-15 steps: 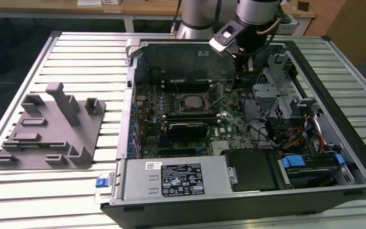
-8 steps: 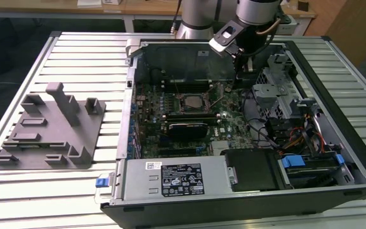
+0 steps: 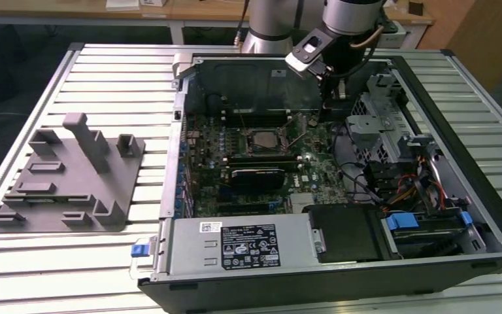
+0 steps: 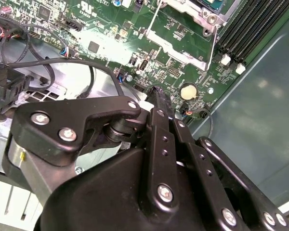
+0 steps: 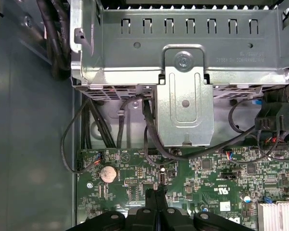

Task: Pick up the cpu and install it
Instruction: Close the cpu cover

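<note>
Your end effector [image 3: 321,123] hangs inside the open computer case [image 3: 486,216]. It is low over the motherboard [image 3: 260,171], near the board's edge on the exterior view's right. In both wrist views its two black fingers [image 4: 160,108] lie flat against each other with no gap, and nothing is pinched between them. The tips [image 5: 156,193] sit just above the motherboard, near the round coin cell battery [image 5: 107,173] and apart from it.

The cpu [image 3: 265,139] looks to be lying in the socket at the middle of the motherboard, a pale square inside the darker frame. You cannot tell from the exterior view whether it is fully seated. It is clear of the end effector, with a stretch of green motherboard between them. In the second wrist view the socket's metal frame [image 4: 183,45] shows across the motherboard from the fingertips.

Off the motherboard's edge beside the end effector stands the metal drive cage [image 5: 183,62], with black cables [image 5: 70,139] looping down to the board. The grey plastic fixture block [image 3: 63,176] rests on the slatted bench [image 3: 102,72], outside the case and well apart from the motherboard, on the exterior view's left.
</note>
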You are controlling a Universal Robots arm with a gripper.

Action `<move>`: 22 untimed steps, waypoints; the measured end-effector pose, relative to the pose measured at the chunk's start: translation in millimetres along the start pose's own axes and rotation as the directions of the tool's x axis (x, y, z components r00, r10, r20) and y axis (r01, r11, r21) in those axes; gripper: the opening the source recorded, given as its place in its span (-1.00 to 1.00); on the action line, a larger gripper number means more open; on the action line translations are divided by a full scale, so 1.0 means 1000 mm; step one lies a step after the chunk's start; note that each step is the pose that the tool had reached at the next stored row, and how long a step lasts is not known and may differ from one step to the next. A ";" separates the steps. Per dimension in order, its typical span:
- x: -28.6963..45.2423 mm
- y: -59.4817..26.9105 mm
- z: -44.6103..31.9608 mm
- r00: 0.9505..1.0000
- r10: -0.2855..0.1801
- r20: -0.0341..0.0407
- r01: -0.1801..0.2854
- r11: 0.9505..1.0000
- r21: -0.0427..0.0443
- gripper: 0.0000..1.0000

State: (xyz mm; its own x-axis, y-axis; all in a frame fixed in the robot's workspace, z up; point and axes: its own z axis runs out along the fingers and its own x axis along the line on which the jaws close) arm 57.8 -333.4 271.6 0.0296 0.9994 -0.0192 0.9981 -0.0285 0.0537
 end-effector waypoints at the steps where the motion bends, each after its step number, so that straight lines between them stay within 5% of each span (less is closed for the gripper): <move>1: 0.0001 0.0000 0.0006 1.000 0.000 0.000 0.000 1.000 0.000 -0.79; 21: 0.0001 -0.0035 0.0126 1.000 0.000 -0.001 0.000 1.000 0.000 -0.79; 22: 0.0001 -0.0035 0.0126 1.000 0.000 0.000 0.000 1.000 0.007 -0.79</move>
State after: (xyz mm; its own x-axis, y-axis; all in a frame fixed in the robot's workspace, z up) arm 55.0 -333.4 258.8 0.0294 0.9994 -0.0188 0.9985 -0.0285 0.0467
